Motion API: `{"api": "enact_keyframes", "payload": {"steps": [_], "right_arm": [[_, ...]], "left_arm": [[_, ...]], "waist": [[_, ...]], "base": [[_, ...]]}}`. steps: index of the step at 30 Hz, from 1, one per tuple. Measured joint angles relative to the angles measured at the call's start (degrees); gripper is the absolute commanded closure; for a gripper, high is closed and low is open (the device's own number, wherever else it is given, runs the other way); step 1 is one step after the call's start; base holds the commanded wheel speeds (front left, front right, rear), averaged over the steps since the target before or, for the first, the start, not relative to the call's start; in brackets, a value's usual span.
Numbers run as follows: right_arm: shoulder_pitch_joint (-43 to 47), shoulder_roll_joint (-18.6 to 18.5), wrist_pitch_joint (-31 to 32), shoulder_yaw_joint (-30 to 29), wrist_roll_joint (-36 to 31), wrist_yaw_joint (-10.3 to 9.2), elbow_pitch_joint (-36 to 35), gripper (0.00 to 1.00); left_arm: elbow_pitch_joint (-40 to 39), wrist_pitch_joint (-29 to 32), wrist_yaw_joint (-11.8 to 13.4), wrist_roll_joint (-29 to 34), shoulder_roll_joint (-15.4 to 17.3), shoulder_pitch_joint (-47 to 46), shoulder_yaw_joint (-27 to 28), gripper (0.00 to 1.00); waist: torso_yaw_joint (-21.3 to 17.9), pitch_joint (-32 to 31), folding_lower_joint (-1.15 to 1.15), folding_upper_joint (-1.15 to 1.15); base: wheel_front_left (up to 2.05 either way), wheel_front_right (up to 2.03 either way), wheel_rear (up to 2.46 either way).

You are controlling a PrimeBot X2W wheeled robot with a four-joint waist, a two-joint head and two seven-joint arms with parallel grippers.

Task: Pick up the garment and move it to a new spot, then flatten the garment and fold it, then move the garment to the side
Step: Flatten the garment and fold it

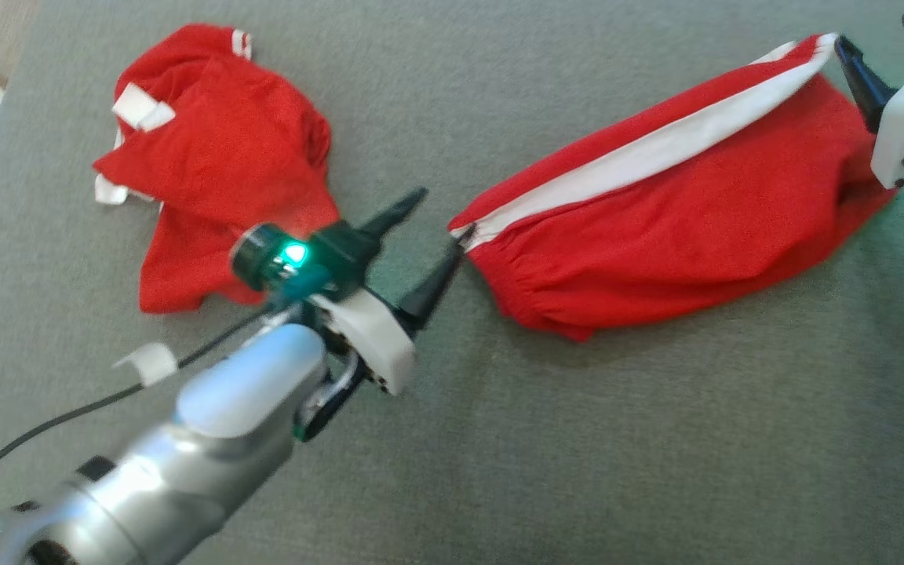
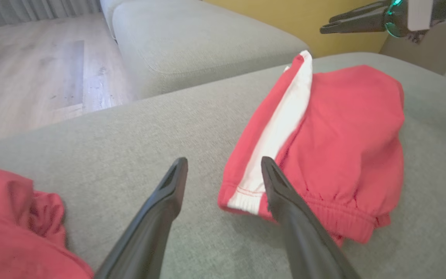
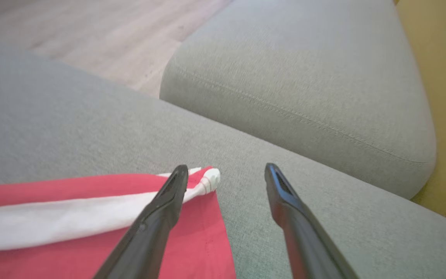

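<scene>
**A:** How does the right end effector (image 3: 227, 167) stand?

**B:** Its two dark fingers are spread wide, with bare grey cushion (image 3: 91, 128) between the tips.

**A:** And the garment (image 3: 203, 240)?

**B:** Red with a white stripe (image 3: 52, 221), lying flat to the end effector's left. It runs under the finger on that side, and its hemmed corner pokes out just inside that fingertip.

**A:** Beyond the tips?

**B:** A second grey cushion (image 3: 304, 77). There is wooden floor (image 3: 110, 27) further off to the left and a yellow surface (image 3: 439, 97) to the right.
</scene>
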Motion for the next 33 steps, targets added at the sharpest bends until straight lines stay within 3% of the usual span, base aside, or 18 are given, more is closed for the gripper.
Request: {"api": "enact_keyframes", "payload": {"steps": [11,15,19,22,25,33], "right_arm": [[5.5,2.6,-15.7,-6.7,6.9,0.00,-0.2,0.00],[9.4,4.3,-19.9,-10.4,7.8,0.00,-2.2,0.00],[14.5,6.2,-21.3,-16.2,8.5,0.00,-5.6,0.00],[20.1,8.2,-21.5,-21.6,7.9,0.00,-9.1,0.00],[28.7,12.0,-21.6,-29.0,2.9,0.00,-15.0,0.00],[44.1,22.9,-21.5,-39.5,-6.7,0.00,-22.1,0.00]], "left_arm": [[-4.2,-4.5,6.7,-3.6,4.8,4.6,10.5,0.00],[-9.6,-4.6,9.3,-2.9,5.1,9.3,18.8,0.00],[-14.5,-4.7,10.4,0.7,4.6,15.8,27.2,0.00],[-16.7,-4.7,10.3,3.5,3.4,21.7,32.4,0.00],[-18.0,-4.7,9.0,7.3,1.2,27.9,37.4,0.00],[-16.4,-4.7,4.5,12.7,-2.6,37.6,42.5,0.00]], "waist": [[-5.2,-7.2,-0.01,0.00],[-7.5,-9.8,-0.01,0.00],[-9.6,-12.1,-0.01,0.00],[-11.0,-13.6,-0.01,0.00],[-12.6,-15.1,-0.01,0.00],[-14.4,-17.5,-0.01,0.00]], "base": [[0.00,0.00,0.00],[0.00,0.00,0.00],[0.00,0.00,0.00],[0.00,0.00,0.00],[0.00,0.00,0.00],[0.00,0.00,0.00]]}}
